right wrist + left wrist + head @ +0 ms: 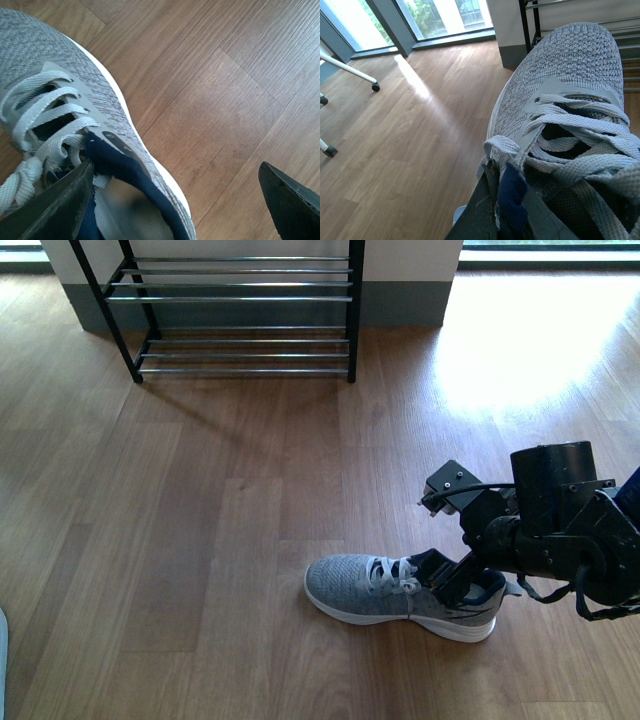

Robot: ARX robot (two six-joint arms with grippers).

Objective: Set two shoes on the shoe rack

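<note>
One grey knit sneaker lies on the wood floor in the front view, toe pointing left. My right gripper is open at its heel opening. One finger is inside the navy lining and the other finger is outside the sneaker's white sole. A second grey sneaker fills the left wrist view. My left gripper is shut on the navy edge of that shoe's opening. The left arm is out of the front view. The shoe rack stands at the far wall with nothing on its chrome bars.
A grey skirting wall runs behind the rack, with bright sunlight on the floor to its right. Chair legs with castors stand near the windows. A pale object shows at the left edge of the front view.
</note>
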